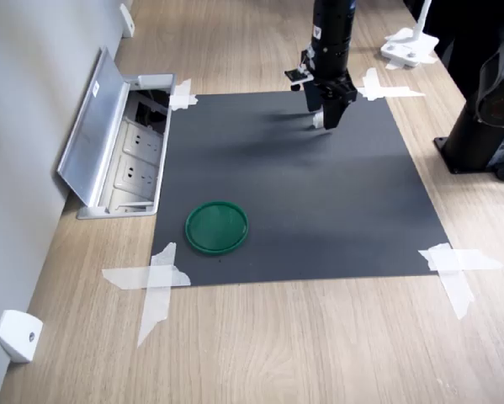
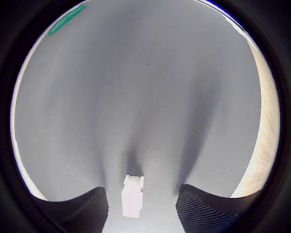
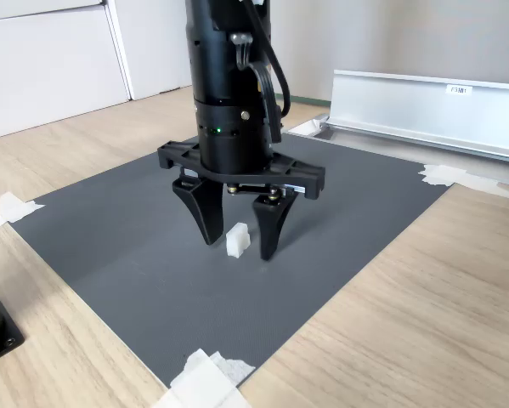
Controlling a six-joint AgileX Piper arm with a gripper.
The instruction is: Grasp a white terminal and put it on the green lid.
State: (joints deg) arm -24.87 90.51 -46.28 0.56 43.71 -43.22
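Surface (image 1: 277, 353): light wood grain, smooth, satin. Mat (image 1: 319, 219): dark grey, matt, fine woven texture in the wrist view. Hand (image 3: 237, 242): black plastic w/ ribbed fingers (image 2: 203, 208). White terminal (image 3: 238, 240): matt plastic. Green lid (image 1: 217, 226): smooth plastic. Socket box cover (image 1: 92, 126): brushed metal.

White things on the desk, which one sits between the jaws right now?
The white terminal, a tiny block on the dark mat between the open jaws. The tape strips lie at the mat's corners, and the white wedge sits by the wall.
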